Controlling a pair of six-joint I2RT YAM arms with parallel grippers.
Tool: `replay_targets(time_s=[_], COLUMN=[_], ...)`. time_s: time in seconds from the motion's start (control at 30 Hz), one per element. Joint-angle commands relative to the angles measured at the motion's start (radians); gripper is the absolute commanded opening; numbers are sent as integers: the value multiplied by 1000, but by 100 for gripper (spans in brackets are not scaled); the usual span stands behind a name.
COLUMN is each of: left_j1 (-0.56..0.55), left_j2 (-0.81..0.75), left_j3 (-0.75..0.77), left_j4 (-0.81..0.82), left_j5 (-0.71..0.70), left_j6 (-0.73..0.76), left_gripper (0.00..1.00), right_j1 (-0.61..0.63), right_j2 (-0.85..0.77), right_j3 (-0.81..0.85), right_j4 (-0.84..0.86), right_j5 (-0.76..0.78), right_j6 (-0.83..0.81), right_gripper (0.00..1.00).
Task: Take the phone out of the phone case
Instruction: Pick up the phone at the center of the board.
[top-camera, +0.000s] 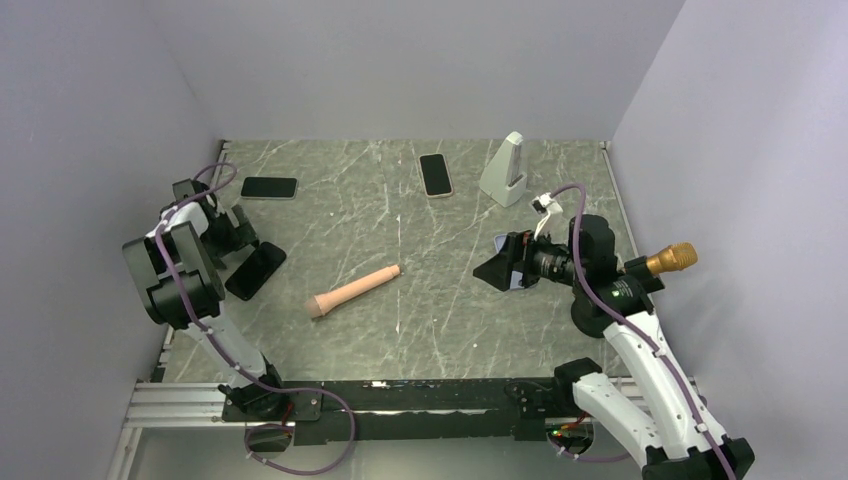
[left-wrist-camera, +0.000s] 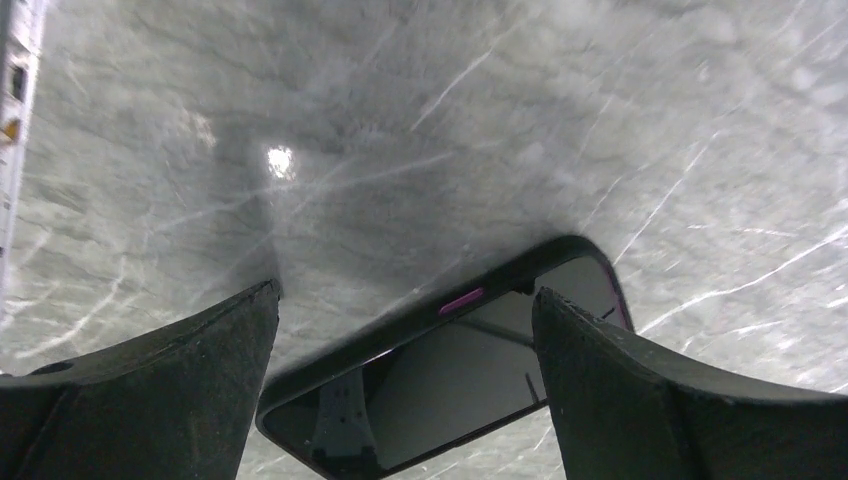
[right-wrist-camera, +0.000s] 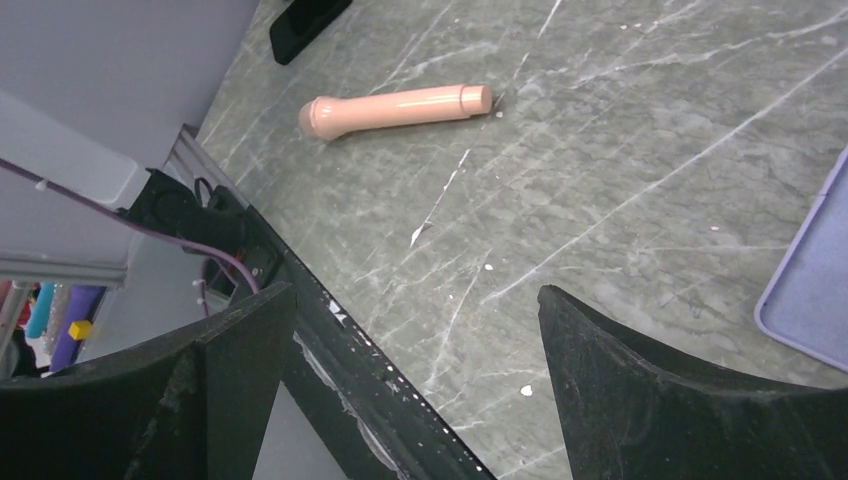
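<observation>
A dark phone in a black case lies flat at the left of the table. In the left wrist view this phone has a purple side button and a glossy screen facing up. My left gripper hovers just over it, open, with one finger on each side and nothing held. My right gripper is open and empty above the table's right half, pointing leftwards across the table.
Two more dark phones lie near the back. A peach cylinder lies mid-table. A pale wedge-shaped stand stands at the back right. A lavender flat piece shows at the right wrist view's edge. The black front rail runs below.
</observation>
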Motion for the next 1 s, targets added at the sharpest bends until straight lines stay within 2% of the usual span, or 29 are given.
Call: replay_targets(time_s=[0.0, 0.37, 0.47, 0.57, 0.63, 0.8, 0.97], left_j1=[0, -1, -18, -52, -90, -206, -250], left_j2=[-26, -162, -210, -250, -255, -178, -114], left_j3=[-12, -160, -192, -219, -227, -177, -123], left_j4=[-57, -94, -93, -90, -88, -127, -150], left_j5=[-4, 167, 167, 124, 43, -101, -177], left_j6=[17, 53, 46, 36, 26, 4, -18], left_gripper=[99, 99, 99, 99, 99, 99, 99], right_j1=[6, 7, 6, 7, 7, 6, 9], right_j2=[-34, -57, -61, -69, -75, -79, -84], right_j3=[17, 18, 14, 9, 7, 12, 16], right_j4=[58, 88, 88, 87, 87, 80, 70], right_j5=[-31, -58, -65, -65, -66, -64, -52], right_j6=[-15, -4, 0, 5, 6, 8, 8], right_gripper=[94, 94, 94, 94, 94, 95, 94])
